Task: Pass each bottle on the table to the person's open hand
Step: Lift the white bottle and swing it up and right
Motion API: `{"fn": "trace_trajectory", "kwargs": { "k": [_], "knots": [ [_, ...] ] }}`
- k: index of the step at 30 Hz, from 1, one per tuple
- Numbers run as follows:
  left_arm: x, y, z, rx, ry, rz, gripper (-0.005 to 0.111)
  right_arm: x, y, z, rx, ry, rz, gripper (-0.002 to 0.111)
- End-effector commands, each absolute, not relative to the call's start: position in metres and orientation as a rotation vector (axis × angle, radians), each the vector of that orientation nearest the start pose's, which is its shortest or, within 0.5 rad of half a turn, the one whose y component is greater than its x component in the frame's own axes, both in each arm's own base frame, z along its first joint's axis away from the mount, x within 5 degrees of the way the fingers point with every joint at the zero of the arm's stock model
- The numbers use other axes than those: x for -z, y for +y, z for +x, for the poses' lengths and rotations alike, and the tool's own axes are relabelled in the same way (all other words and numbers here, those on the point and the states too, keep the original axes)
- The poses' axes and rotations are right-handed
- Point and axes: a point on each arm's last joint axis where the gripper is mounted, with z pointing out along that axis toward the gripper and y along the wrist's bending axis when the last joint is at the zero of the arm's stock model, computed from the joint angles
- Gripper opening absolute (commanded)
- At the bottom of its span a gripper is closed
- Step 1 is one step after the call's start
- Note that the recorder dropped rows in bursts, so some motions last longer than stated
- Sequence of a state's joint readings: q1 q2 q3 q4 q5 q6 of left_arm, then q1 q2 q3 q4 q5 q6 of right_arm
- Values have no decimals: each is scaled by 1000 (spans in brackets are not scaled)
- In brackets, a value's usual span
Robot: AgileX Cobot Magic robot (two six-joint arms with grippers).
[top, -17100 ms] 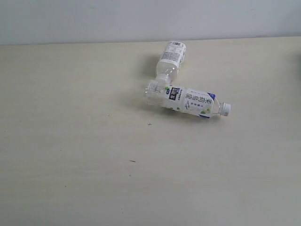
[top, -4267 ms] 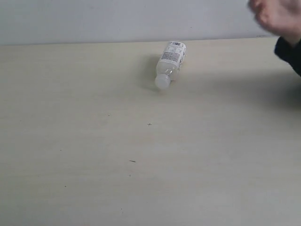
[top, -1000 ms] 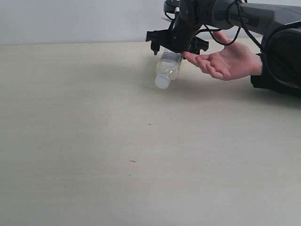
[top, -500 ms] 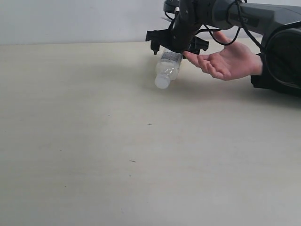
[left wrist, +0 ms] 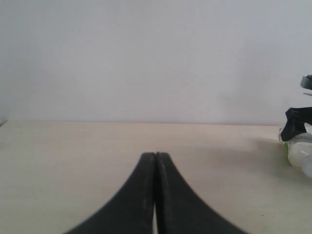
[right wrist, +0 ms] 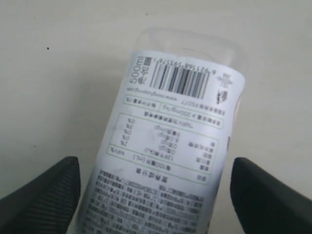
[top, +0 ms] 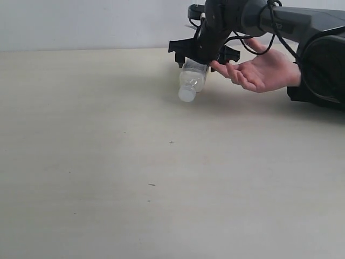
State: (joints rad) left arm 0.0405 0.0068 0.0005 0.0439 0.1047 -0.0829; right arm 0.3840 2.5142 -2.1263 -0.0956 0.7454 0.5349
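Note:
One clear bottle (top: 190, 81) with a white cap and a white label lies on the cream table (top: 108, 162), cap pointing toward the near side. My right gripper (top: 202, 56) is low over its label end. In the right wrist view the bottle (right wrist: 170, 146) fills the space between the black fingertips (right wrist: 66, 183) of my right gripper (right wrist: 155, 171), which is open, with a thin gap on each side. The person's open hand (top: 259, 70) waits palm up just right of the gripper. My left gripper (left wrist: 155, 156) is shut on nothing and far from the bottle (left wrist: 300, 151). No other bottle is in view.
The person's dark sleeve (top: 318, 65) and my right arm (top: 291, 19) fill the back right corner. A pale wall (top: 81, 24) rises behind the table's far edge. A few tiny dark specks (top: 152, 184) mark the tabletop.
My right gripper has come across and far down around the bottle's label end. The bottle has shifted slightly and the hand has come into view.

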Motion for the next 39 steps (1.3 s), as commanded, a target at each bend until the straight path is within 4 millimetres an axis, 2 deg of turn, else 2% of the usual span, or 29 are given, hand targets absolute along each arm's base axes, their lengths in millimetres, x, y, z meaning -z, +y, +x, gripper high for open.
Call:
{"fn": "trace_trajectory", "kwargs": {
  "k": [1,6,8,11,16,18,25,33,39],
  "knots": [
    [-204,3,56,-1,1583,-66,0,-117,198,507,-199,2624,116,78],
    [-204,3,56,-1,1583,-66,0,-117,199,508,-207,2612,115,78],
    [-204,3,56,-1,1583,-66,0,-117,199,508,-207,2612,115,73],
    [-204,3,56,-1,1583,-66,0,-117,199,509,-204,2609,100,55],
    [-204,3,56,-1,1583,-66,0,-118,199,509,-209,2602,99,13],
    [-204,3,56,-1,1583,-66,0,-118,199,509,-208,2600,93,2],
    [-204,3,56,-1,1583,-66,0,-118,199,509,-199,2599,61,0],
    [-204,3,56,-1,1583,-66,0,-164,199,513,-191,2544,3,0],
    [-204,3,56,-1,1583,-66,0,-177,199,512,-173,2538,-45,0]
  ]
}}
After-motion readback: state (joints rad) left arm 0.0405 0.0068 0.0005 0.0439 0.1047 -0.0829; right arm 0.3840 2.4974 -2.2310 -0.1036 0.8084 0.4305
